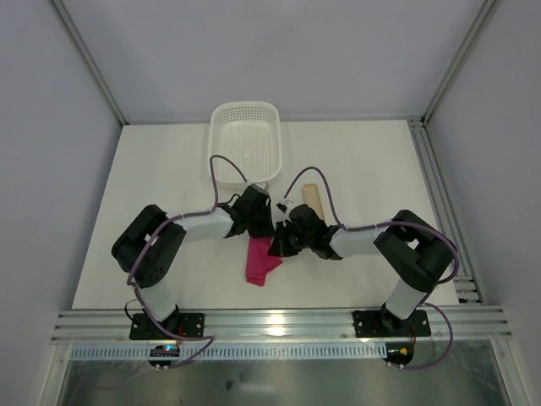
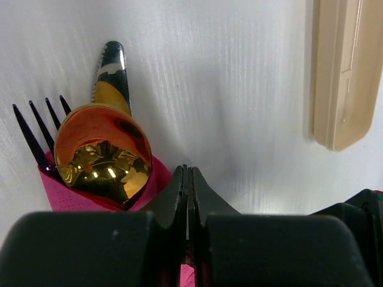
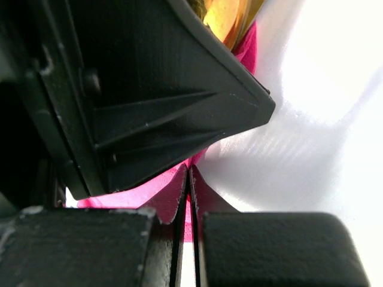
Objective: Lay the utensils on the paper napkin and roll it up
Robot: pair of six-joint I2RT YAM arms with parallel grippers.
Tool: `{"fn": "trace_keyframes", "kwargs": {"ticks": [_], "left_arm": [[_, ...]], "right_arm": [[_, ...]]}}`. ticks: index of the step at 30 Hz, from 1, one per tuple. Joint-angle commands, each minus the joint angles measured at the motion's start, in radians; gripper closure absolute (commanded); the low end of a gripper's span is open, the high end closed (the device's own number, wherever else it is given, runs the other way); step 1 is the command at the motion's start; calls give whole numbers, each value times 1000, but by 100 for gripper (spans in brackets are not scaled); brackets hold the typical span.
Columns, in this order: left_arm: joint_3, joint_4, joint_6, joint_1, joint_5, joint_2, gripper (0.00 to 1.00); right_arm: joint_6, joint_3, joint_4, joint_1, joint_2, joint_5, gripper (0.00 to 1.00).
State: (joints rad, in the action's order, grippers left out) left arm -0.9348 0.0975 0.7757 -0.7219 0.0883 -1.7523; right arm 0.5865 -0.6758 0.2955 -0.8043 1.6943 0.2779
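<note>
The magenta paper napkin (image 1: pixel 260 262) lies rolled around the utensils in the middle of the table. In the left wrist view a gold spoon head (image 2: pixel 102 152), dark fork tines (image 2: pixel 37 130) and a knife tip (image 2: pixel 111 66) stick out of the napkin (image 2: pixel 72 198). My left gripper (image 1: pixel 260 222) is shut (image 2: pixel 188 171), with pink paper showing between its fingers. My right gripper (image 1: pixel 283 241) is shut (image 3: pixel 189 171) on a pink fold of the napkin (image 3: pixel 134 194), right against the left gripper's black body (image 3: pixel 149 101). A gold gleam (image 3: pixel 230 15) shows above.
A white perforated basket (image 1: pixel 245 139) stands at the back of the white table (image 1: pixel 380 169). A pale beige flat strip (image 1: pixel 308 199) lies just behind the grippers and also shows in the left wrist view (image 2: pixel 344 72). Metal frame rails run along the table's right and near edges.
</note>
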Motion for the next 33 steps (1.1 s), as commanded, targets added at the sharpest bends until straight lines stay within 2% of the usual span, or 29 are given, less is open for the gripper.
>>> {"fn": "trace_keyframes", "kwargs": {"ticks": [1, 19, 21, 23, 26, 29, 33], "left_arm": [[2, -2, -32, 4, -22, -4, 100], [-4, 48, -55, 3, -76, 27, 100], [-12, 53, -59, 3, -64, 56, 98], [-19, 68, -65, 4, -53, 88, 89], [-38, 108, -75, 4, -36, 158, 83], [-32, 139, -78, 3, -15, 233, 82], [77, 134, -55, 3, 30, 341, 84]], "right_arm": [[4, 38, -44, -4, -15, -69, 96], [36, 79, -36, -9, -19, -115, 96], [38, 79, -36, -10, -13, -115, 96], [38, 81, -36, -12, -10, -117, 96], [38, 84, -36, -12, -4, -118, 96], [39, 84, -35, -12, -2, -120, 96], [36, 85, -42, -12, -5, -131, 96]]}}
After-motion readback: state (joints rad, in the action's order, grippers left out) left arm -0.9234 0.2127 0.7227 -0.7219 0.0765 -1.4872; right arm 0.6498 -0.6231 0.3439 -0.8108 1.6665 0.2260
